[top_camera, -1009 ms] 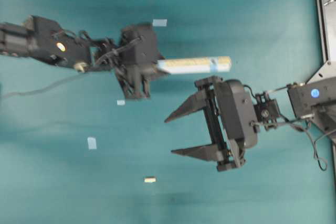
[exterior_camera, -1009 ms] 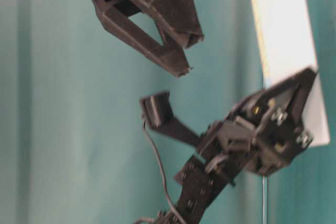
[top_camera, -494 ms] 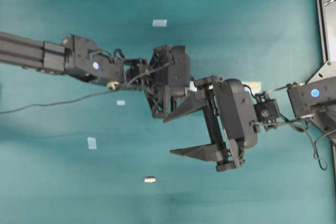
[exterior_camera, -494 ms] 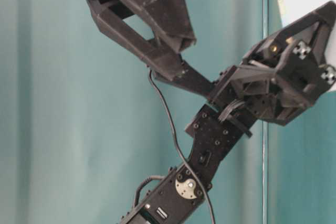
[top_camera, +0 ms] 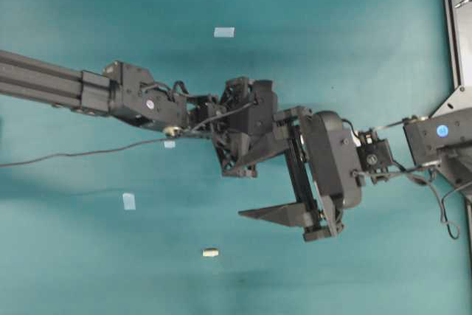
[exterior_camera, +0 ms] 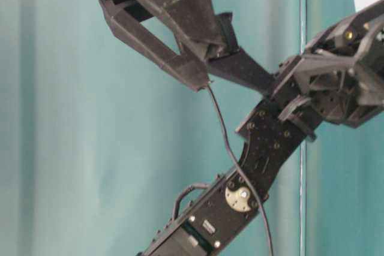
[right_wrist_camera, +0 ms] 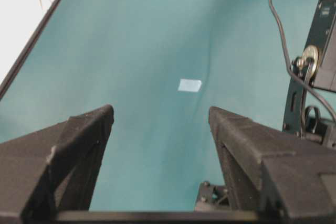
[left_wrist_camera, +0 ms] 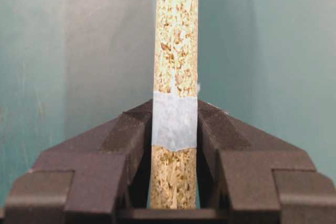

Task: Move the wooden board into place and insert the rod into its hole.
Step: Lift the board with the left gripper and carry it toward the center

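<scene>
Standing edge-on between closed left jaws — wooden board (left_wrist_camera: pixel 176 77), gripped.

You find no readable text, label, brand, number or sign in any of these views. A small pale plate on the left arm's housing (exterior_camera: pixel 209 226) in the table-level view may carry print, but it is too small and blurred for you to make out.
</scene>
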`<action>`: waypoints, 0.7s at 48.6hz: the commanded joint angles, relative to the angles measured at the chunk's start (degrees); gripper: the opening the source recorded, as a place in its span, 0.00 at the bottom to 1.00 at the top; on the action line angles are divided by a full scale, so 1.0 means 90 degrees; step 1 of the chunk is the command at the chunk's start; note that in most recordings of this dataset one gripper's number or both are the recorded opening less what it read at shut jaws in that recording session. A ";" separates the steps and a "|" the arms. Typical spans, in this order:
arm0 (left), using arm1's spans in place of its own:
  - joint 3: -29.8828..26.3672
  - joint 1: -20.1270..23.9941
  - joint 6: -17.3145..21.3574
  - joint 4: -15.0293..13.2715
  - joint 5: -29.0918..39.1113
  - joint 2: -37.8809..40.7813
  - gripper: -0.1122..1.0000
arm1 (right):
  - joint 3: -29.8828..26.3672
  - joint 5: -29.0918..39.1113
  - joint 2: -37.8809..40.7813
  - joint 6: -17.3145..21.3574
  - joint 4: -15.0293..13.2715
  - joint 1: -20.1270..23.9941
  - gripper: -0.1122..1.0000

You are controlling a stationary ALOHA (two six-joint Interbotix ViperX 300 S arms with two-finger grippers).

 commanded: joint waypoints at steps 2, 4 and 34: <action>-0.0312 -0.0029 -0.0098 0.0000 0.0020 -0.0059 0.29 | -0.0137 -0.0059 -0.0107 0.0000 0.0000 -0.0010 0.82; -0.0361 -0.0039 -0.0127 0.0000 0.0039 -0.0029 0.29 | -0.0137 -0.0059 -0.0107 0.0000 0.0000 -0.0010 0.82; -0.0654 -0.0137 -0.0322 -0.0010 0.0518 0.0215 0.29 | -0.0117 -0.0059 -0.0068 0.0000 0.0000 -0.0010 0.82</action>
